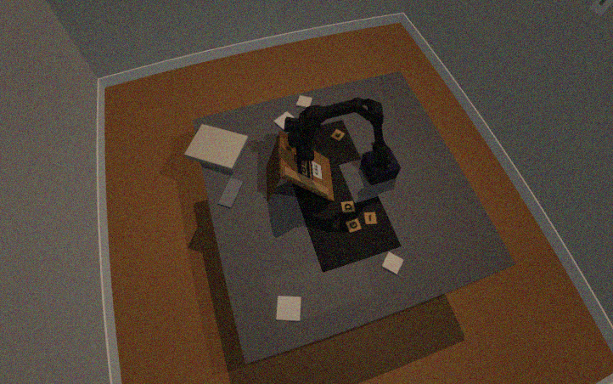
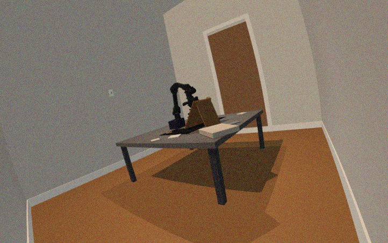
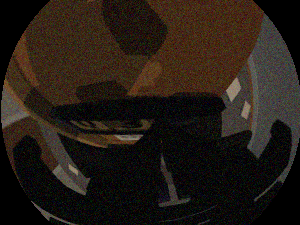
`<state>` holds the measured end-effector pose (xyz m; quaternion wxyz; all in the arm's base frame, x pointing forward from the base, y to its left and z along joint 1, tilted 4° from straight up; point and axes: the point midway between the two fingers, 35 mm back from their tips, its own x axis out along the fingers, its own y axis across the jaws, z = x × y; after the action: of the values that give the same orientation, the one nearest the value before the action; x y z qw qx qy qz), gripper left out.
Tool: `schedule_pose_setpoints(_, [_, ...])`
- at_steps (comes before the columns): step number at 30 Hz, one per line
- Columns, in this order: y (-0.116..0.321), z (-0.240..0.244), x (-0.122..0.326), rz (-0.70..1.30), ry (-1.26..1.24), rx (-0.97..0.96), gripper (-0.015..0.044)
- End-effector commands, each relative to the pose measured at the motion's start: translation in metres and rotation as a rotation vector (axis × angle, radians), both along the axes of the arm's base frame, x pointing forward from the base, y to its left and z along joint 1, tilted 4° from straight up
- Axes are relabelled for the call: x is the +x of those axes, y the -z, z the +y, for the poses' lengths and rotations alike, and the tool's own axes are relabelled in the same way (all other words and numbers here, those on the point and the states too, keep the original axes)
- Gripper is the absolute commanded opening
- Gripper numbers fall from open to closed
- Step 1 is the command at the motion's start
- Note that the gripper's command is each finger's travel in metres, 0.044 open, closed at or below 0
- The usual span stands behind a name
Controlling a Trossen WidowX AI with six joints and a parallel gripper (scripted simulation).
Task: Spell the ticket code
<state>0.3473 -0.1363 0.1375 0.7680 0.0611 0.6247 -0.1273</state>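
Note:
The wooden board stands tilted like a tent on the dark mat. On its face are the dark letter rail and the white ticket, whose code is too blurred to read. Tan lettered tiles show in the rail in the wrist view, partly hidden. My gripper is shut with nothing seen held, over the board at the rail; its tips are hard to make out. Loose tiles lie flat: one like a D, a G, an I and an unclear one.
A thick pale box sits at the counter's edge behind the board, near a grey slab. White squares lie around the counter, including one near a corner and another beside the dark mat.

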Motion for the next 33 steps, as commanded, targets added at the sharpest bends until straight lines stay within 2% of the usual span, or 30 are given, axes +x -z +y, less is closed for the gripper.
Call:
schedule_pose_setpoints(1, [0.0009,0.0014,0.0002,-0.001,0.006,-0.001,0.0000])
schedule_pose_setpoints(33, [0.0001,0.0080,0.0006,-0.001,0.006,0.000,0.0000])
